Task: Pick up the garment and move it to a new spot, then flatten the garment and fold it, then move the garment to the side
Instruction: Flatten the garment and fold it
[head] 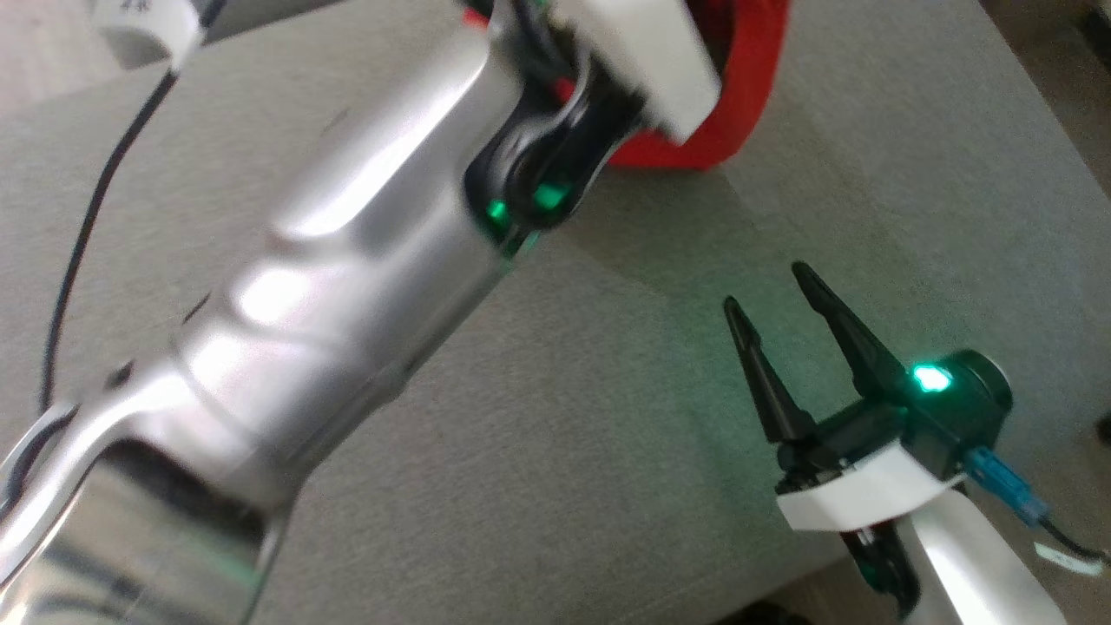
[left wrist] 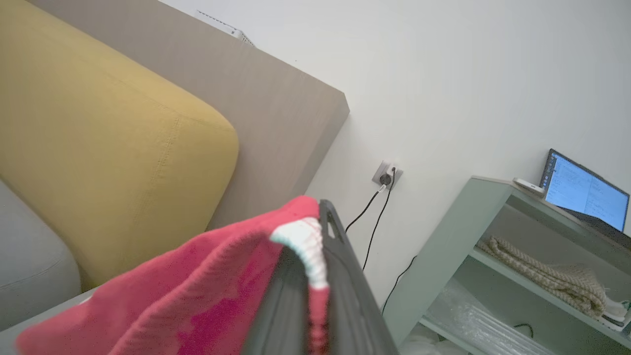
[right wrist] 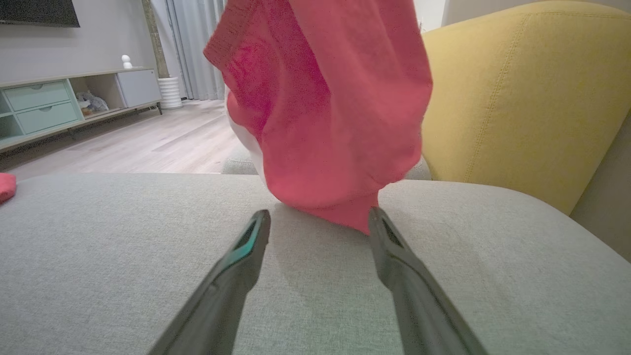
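plainly, the garment hangs as a loose, crumpled drape of coral-red knit, fine-grained and matte, with a band of white trim along one edge. the left pincer is clamped tight on that edge: in the left wrist view its two long dark fingers lie pressed together with the white-banded cloth pinched between them and the red knit spilling away to the left. in the head view the left arm crosses as a broad, glossy silver forearm, blurred, and a curve of the garment shows past its white wrist block. from the right wrist view the garment's lowest pointed fold reaches down to the seat cushion, a wide slab of grey woven fabric with a fine grain; whether the fold touches it i cannot tell. the right pincer sits low over that cushion with its tapered dark fingers spread wide apart and nothing between them, their tips just short of the hanging fold; the head view shows it splayed in a v, a green light glowing on its body. behind the garment stands a plump mustard-yellow back cushion with stitched seams. a small bit of red cloth lies at the seat's far edge.
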Robot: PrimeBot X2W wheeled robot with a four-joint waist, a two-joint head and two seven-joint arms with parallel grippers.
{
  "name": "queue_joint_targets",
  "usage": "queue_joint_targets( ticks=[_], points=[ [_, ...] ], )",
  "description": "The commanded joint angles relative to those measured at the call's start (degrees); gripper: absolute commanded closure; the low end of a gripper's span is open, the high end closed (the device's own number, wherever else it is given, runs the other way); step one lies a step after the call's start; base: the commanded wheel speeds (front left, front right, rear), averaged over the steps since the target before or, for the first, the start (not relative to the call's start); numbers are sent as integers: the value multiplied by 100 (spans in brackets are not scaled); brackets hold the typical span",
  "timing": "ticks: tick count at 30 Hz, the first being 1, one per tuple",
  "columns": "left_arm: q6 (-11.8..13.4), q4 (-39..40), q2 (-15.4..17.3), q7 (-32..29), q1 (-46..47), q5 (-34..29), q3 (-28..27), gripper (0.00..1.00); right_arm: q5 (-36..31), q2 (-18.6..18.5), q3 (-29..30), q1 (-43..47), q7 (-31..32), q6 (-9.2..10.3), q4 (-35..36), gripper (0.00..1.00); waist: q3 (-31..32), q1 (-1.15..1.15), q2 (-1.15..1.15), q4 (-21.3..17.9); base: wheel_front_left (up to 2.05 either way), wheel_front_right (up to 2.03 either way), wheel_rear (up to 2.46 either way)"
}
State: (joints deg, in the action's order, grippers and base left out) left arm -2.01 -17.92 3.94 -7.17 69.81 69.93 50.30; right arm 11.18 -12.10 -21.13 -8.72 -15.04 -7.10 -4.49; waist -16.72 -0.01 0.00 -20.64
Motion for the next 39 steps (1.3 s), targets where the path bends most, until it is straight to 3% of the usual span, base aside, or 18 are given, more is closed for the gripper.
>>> queue_joint_targets(
  ticks=[1,5,8,11,14,15,16,17,24,33,34,35,36,37,38,39],
  points=[
    [35,163,226,-33,-32,5,-121,100,7,-105,-34,57,4,-39,196,0,175,1,0,197,0,0,0],
    [318,669,924,-33,-1092,-226,295,100,-30,-151,139,257,4,-39,262,0,329,1,0,493,0,0,0],
    [502,782,1240,349,-2203,-373,633,100,-54,-169,320,420,4,-39,324,0,378,1,0,724,0,0,0],
    [597,544,1338,837,-3135,-544,954,100,-63,-184,474,554,4,-39,362,0,400,1,0,924,0,0,0],
    [564,247,1198,1343,-3739,-564,1064,100,-80,-180,627,660,4,-39,378,0,436,1,0,1112,0,0,0],
    [530,165,1150,1510,-3851,-622,1105,77,-90,-172,673,692,4,-39,378,0,460,1,0,1170,0,0,0],
    [483,91,1118,1665,-3929,-730,1178,30,-98,-158,717,725,4,-39,379,0,485,1,0,1222,0,0,0],
    [440,21,1081,1781,-4001,-816,1243,0,-107,-140,760,756,4,-39,382,0,504,1,0,1270,0,0,0],
    [299,-309,847,2084,-4351,-846,1200,0,-159,-44,756,861,4,-39,354,0,594,1,0,1445,0,0,0],
    [160,-343,871,2137,-4350,-778,1034,0,-170,-47,702,863,4,-39,335,0,582,1,0,1398,0,0,0],
    [163,-324,882,2139,-4350,-772,1018,12,-169,-52,697,862,4,-39,332,0,577,1,0,1382,0,0,0],
    [165,-301,893,2140,-4356,-756,1001,43,-169,-55,694,862,4,-39,329,0,574,1,0,1368,0,0,0],
    [153,-269,907,2140,-4369,-729,984,63,-169,-59,691,861,4,-39,327,0,572,1,0,1354,0,0,0],
    [142,-231,923,2142,-4390,-688,950,74,-170,-61,693,861,4,-39,325,0,572,1,0,1341,0,0,0],
    [142,-231,923,2142,-4390,-688,950,74,-170,-61,693,861,4,-39,325,0,572,1,0,1341,0,0,0],
    [128,-190,947,2143,-4410,-657,927,94,-170,-65,695,862,4,-39,323,0,570,1,0,1331,0,0,0]
  ],
)
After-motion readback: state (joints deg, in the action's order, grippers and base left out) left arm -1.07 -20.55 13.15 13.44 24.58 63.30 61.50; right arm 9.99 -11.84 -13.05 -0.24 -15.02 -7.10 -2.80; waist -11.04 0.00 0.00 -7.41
